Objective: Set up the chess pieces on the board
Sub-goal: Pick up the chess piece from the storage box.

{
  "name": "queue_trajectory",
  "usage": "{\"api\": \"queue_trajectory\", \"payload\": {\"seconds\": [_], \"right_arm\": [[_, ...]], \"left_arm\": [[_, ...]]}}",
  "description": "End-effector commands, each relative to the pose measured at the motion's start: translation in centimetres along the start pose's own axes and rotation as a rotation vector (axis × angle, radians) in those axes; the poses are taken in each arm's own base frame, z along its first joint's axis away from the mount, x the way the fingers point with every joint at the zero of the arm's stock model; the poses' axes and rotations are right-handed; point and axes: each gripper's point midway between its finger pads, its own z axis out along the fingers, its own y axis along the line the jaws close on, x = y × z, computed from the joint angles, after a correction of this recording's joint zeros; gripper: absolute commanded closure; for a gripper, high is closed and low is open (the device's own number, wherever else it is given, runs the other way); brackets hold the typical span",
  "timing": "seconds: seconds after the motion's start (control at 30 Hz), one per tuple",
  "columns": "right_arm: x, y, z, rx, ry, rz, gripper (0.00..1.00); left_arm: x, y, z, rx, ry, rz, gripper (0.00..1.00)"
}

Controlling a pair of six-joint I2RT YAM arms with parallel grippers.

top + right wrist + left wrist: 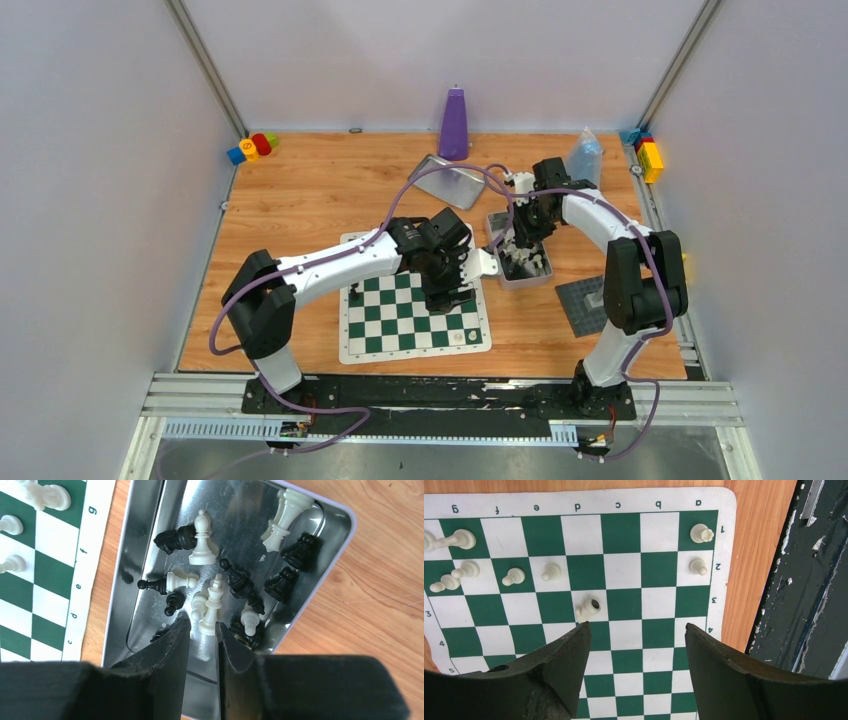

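board (624, 582): toppled piece (588, 609), left-wrist only.

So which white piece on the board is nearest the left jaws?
The toppled white piece on d3, hollow base showing; the others are farther off, on rows 1 and 2.

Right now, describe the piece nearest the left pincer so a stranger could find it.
On the green and white chessboard, look along the row marked 3: a cream knight lies on the white square in column d. Unlike the standing pawns in row 2, it lies on its side, hollow base showing.
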Motion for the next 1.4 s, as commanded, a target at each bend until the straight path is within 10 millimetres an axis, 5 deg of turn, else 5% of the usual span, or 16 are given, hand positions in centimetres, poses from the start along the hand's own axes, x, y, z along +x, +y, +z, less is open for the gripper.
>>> {"api": "queue_trajectory", "payload": {"seconds": [0.0, 1.0, 1.37], "right_arm": [[-0.6, 1.0, 0.3, -0.046, -0.008, -0.004, 0.74], [1.2, 1.3, 2.6, -0.062, 0.069, 0.002, 0.84], [0.2, 1.1, 1.8, -0.045, 0.046, -0.006, 0.93]], "left_arm": [[-1.1, 0.2, -1.6, -0.035, -0.055, 0.008, 0.23], [-0.7, 0.3, -1.5, -0.04, -0.046, 0.01, 0.22], [-0.9, 0.4, -1.8, -0.052, -0.052, 0.013, 0.22]]}}
